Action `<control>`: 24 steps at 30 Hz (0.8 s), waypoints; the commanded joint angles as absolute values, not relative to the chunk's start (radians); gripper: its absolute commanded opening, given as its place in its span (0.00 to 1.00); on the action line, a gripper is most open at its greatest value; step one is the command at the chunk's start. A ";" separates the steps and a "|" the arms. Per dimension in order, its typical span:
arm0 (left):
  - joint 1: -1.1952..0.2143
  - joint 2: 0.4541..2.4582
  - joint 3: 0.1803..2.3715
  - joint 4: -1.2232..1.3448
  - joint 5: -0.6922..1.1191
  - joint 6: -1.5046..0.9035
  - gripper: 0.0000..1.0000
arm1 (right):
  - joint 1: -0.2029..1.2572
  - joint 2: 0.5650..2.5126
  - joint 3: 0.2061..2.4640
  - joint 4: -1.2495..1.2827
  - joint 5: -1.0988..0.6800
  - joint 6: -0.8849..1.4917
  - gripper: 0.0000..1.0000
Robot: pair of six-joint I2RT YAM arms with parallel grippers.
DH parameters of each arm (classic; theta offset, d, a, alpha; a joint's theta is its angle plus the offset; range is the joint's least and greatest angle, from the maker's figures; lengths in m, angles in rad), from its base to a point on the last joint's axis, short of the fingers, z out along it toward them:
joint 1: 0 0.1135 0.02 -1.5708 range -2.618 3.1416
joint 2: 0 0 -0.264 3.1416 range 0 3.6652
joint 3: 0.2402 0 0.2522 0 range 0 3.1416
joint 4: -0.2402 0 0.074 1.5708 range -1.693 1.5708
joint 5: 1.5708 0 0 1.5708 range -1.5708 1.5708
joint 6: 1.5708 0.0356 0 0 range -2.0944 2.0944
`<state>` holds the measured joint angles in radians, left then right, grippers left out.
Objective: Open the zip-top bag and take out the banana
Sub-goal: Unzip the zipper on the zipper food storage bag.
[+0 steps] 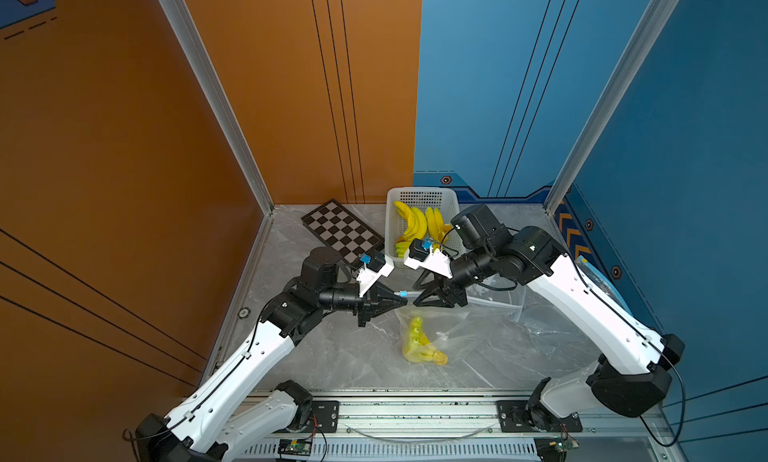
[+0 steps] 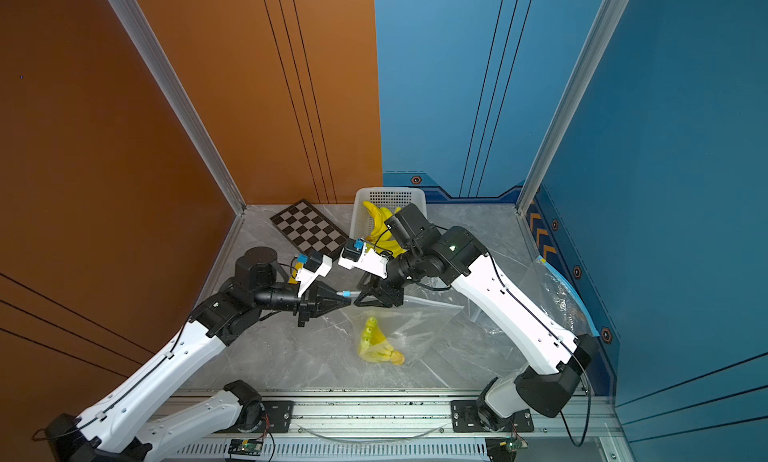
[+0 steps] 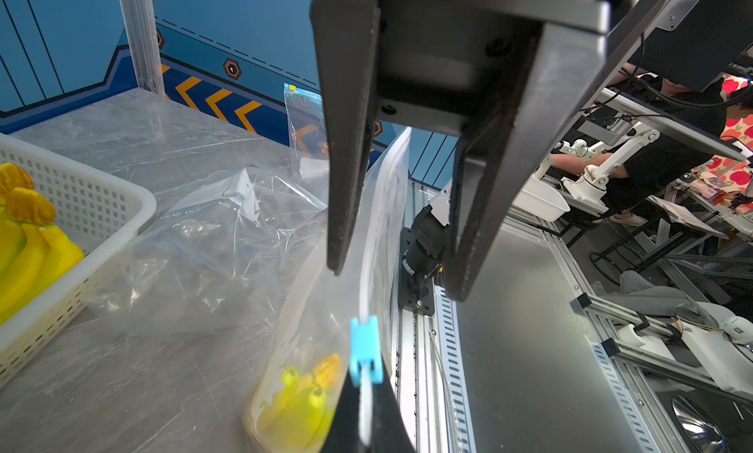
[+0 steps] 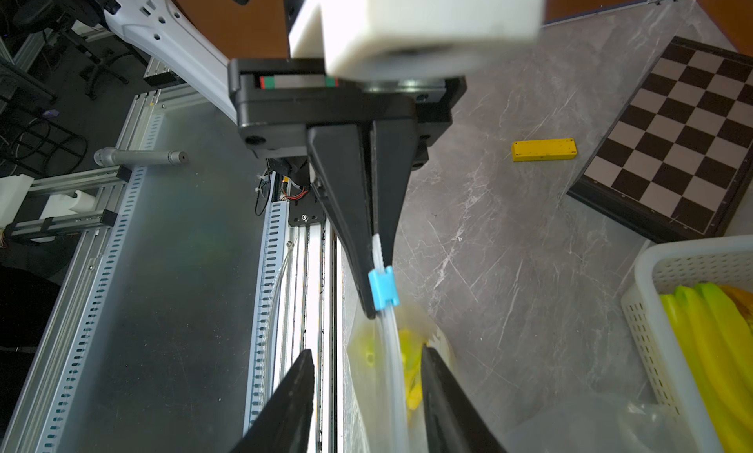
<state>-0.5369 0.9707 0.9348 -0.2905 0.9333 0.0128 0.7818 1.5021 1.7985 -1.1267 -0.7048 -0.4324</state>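
Presently, the banana (image 1: 419, 344) sits low inside the zip-top bag (image 1: 469, 331), on the worktop (image 1: 332, 356), below both grippers. The left gripper (image 1: 404, 301) is clamped on the zip strip (image 4: 392, 349) beside the blue slider (image 4: 383, 288). The right gripper (image 4: 366, 351) straddles the strip, jaws apart.

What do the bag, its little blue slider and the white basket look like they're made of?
The zip-top bag: thin clear plastic film, glossy; it crinkles and the banana shows through. The blue slider: probably hard moulded plastic, matt. The white basket: rigid plastic, smooth, with perforated walls.
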 commanded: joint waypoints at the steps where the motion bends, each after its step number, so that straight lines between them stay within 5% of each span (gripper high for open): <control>1: -0.548 0.966 0.971 -0.344 0.915 0.066 0.00 | 0.800 1.545 1.847 -1.118 -0.740 -0.411 0.43; 10: -0.548 0.951 0.972 -0.373 0.905 0.093 0.00 | 0.834 1.611 1.903 -1.116 -0.755 -0.413 0.33; 18: -0.539 0.931 0.966 -0.398 0.882 0.115 0.00 | 0.834 1.621 1.910 -1.118 -0.773 -0.399 0.00; 24: -0.520 0.928 0.960 -0.377 0.867 0.066 0.00 | 0.833 1.616 1.905 -1.119 -0.776 -0.380 0.00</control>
<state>-0.5350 0.9405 0.9504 -0.3702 0.8898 0.0841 0.8288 1.6142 1.8889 -1.1141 -0.7528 -0.3977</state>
